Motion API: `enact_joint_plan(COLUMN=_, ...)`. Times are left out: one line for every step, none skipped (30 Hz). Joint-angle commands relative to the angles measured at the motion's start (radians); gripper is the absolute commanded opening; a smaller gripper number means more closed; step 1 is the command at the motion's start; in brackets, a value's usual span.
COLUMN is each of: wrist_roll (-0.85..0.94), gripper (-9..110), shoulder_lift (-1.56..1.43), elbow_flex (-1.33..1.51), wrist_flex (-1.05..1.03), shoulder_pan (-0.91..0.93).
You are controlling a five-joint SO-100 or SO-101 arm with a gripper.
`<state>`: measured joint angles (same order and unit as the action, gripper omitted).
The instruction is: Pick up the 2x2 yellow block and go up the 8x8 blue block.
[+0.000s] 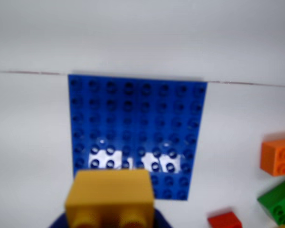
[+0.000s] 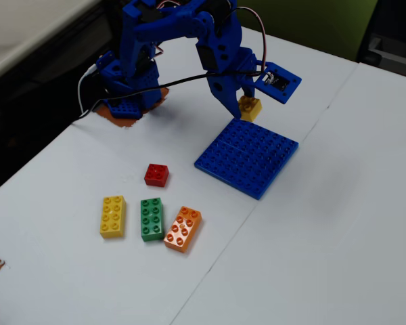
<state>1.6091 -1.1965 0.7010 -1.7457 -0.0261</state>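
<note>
1. Closest to the wrist cam, we're holding the 2x2 yellow block (image 1: 109,197) right at the bottom of the wrist view. The gripper (image 2: 244,106) is clamped on it, fingers pinching its sides, and in the fixed view the block (image 2: 250,107) is hanging in the air just beyond the far edge of the baseplate.
2. Just past it, the 8x8 blue block (image 1: 137,133) is lying flat on the white table (image 2: 338,223), studs up, nothing on it.
3. So the pickup looks done and we're in the carry step. Next, we reckon, is moving in over the plate and lining up with the studs before lowering.
4. Further out, off to the side: a red brick (image 2: 156,175), long yellow brick (image 2: 113,217), green brick (image 2: 151,219) and orange brick (image 2: 183,229), all well apart from the plate.
5. Hard to see: the wrist view is blurry, the fingers are mostly cut off there, and glare is washing out a few studs.
</note>
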Motion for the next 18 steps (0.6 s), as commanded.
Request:
enact_joint_plan(wrist_roll=-0.003, gripper=0, shoulder_lift=-0.051, elbow_flex=-0.005, wrist_flex=-0.008, shoulder_pan=-0.011)
enact_joint_plan(wrist_roll=-0.003, gripper=0, shoulder_lift=-0.051, elbow_flex=-0.005, wrist_flex=-0.008, shoulder_pan=-0.011)
enact_joint_plan(wrist_roll=-0.003, gripper=0, shoulder_lift=-0.051, elbow_flex=-0.005, wrist_flex=-0.008, shoulder_pan=-0.011)
enact_joint_plan(wrist_roll=-0.003, gripper=0, shoulder_lift=-0.051, elbow_flex=-0.005, wrist_flex=-0.008, shoulder_pan=-0.011)
enact_joint_plan(wrist_roll=-0.003, gripper=0, shoulder_lift=-0.051, elbow_flex=-0.005, wrist_flex=-0.008, shoulder_pan=-0.011)
enact_joint_plan(wrist_roll=-0.003, gripper=0, shoulder_lift=-0.051, elbow_flex=-0.005, wrist_flex=-0.008, shoulder_pan=-0.011)
enact_joint_plan(wrist_roll=-0.003, gripper=0, shoulder_lift=-0.051, elbow_flex=-0.005, wrist_flex=-0.008, shoulder_pan=-0.011)
enact_joint_plan(wrist_roll=-0.002, gripper=0, shoulder_lift=-0.051, elbow_flex=-0.005, wrist_flex=-0.008, shoulder_pan=-0.011)
enact_joint_plan(wrist_roll=-0.002, gripper=0, shoulder_lift=-0.051, elbow_flex=-0.005, wrist_flex=-0.008, shoulder_pan=-0.011)
enact_joint_plan(wrist_roll=-0.002, gripper=0, shoulder_lift=-0.051, elbow_flex=-0.005, wrist_flex=-0.008, shoulder_pan=-0.011)
enact_joint_plan(wrist_roll=0.0, gripper=0, shoulder_lift=-0.051, elbow_flex=-0.005, wrist_flex=-0.008, shoulder_pan=-0.011)
enact_joint_plan(wrist_roll=0.0, gripper=0, shoulder_lift=-0.051, elbow_flex=-0.005, wrist_flex=-0.008, shoulder_pan=-0.011)
enact_joint_plan(wrist_roll=0.002, gripper=0, shoulder_lift=-0.051, elbow_flex=-0.005, wrist_flex=-0.008, shoulder_pan=-0.011)
enact_joint_plan(wrist_roll=0.002, gripper=0, shoulder_lift=-0.051, elbow_flex=-0.005, wrist_flex=-0.008, shoulder_pan=-0.011)
enact_joint_plan(wrist_roll=0.002, gripper=0, shoulder_lift=-0.051, elbow_flex=-0.005, wrist_flex=-0.008, shoulder_pan=-0.011)
enact_joint_plan(wrist_roll=0.002, gripper=0, shoulder_lift=-0.051, elbow_flex=-0.005, wrist_flex=-0.008, shoulder_pan=-0.011)
enact_joint_plan(wrist_roll=0.003, gripper=0, shoulder_lift=-0.051, elbow_flex=-0.005, wrist_flex=-0.008, shoulder_pan=-0.011)
enact_joint_plan(wrist_roll=0.003, gripper=0, shoulder_lift=-0.051, elbow_flex=-0.003, wrist_flex=-0.008, shoulder_pan=-0.011)
